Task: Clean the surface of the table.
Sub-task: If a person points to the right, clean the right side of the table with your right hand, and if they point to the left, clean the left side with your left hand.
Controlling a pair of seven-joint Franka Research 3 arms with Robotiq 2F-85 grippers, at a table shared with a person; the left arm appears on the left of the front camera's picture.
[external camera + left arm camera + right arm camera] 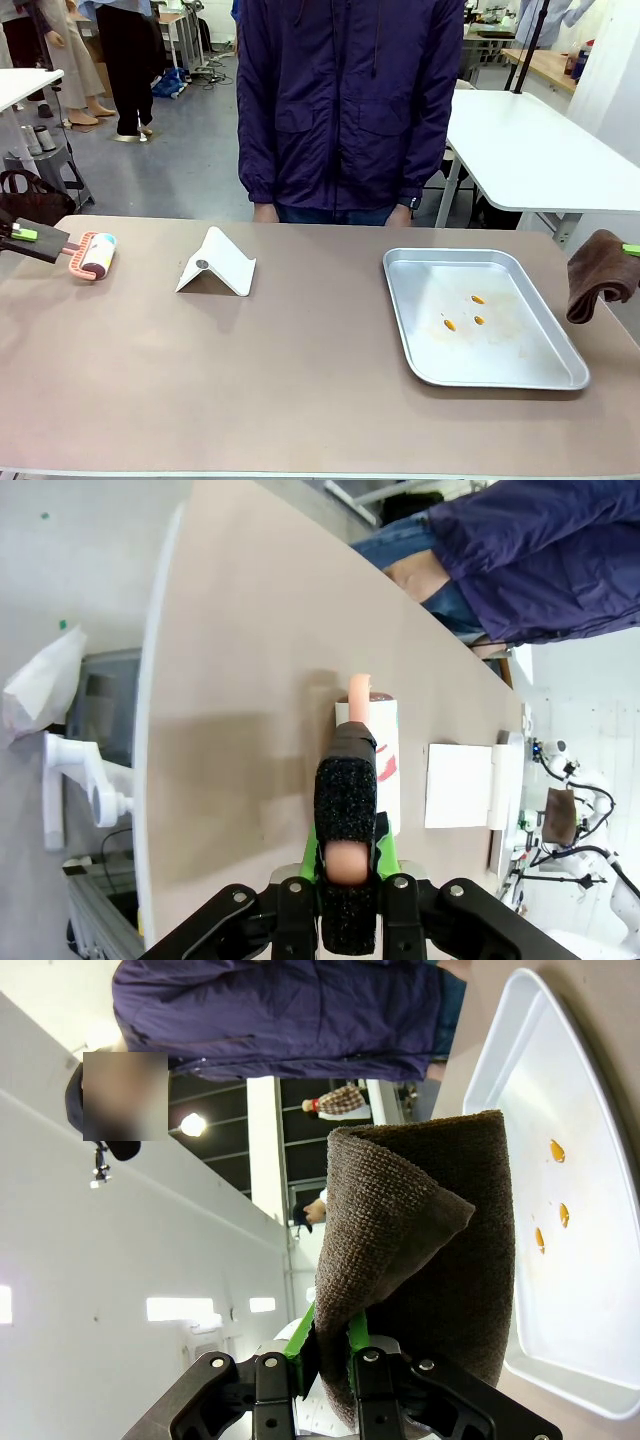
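Table [280, 390]: beige top, runs the full width from left to right; person [350, 100] stands at its far edge.
Left gripper [25, 235]: far left, jaws clamped on the handle of a lint roller [97, 254] (pink frame, white roll); the roller sits over the table's left end.
Right gripper [631, 250]: far right, jaws pinched on a brown cloth [598, 280], draped at the table's right edge.
Tray [500, 377]: metal, on the table's right half, three orange bits [478, 299] inside.
Stand [215, 265]: white, folded, left of centre.
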